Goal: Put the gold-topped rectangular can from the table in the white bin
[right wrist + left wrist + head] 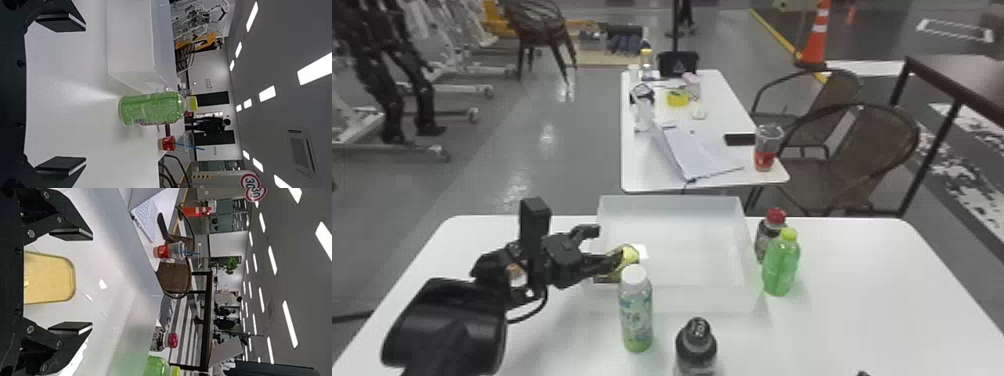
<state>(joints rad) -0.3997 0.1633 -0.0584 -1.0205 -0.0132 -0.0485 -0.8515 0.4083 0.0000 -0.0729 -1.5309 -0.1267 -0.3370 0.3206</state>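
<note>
Inside the white bin (682,300), near its left side, the gold-topped can (49,279) is seen between the spread fingers of the left gripper (92,280); release seems complete, with careful withdrawal from the bin now required.

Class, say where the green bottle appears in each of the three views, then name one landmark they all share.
Head view: the green bottle stands right of the white bin, before the red-capped bottle.
Left wrist view: beside the red-capped bottle, cut off by the picture's edge.
Right wrist view: near the middle, by the bin's corner.
Shared landmark: the red drink cup.
</note>
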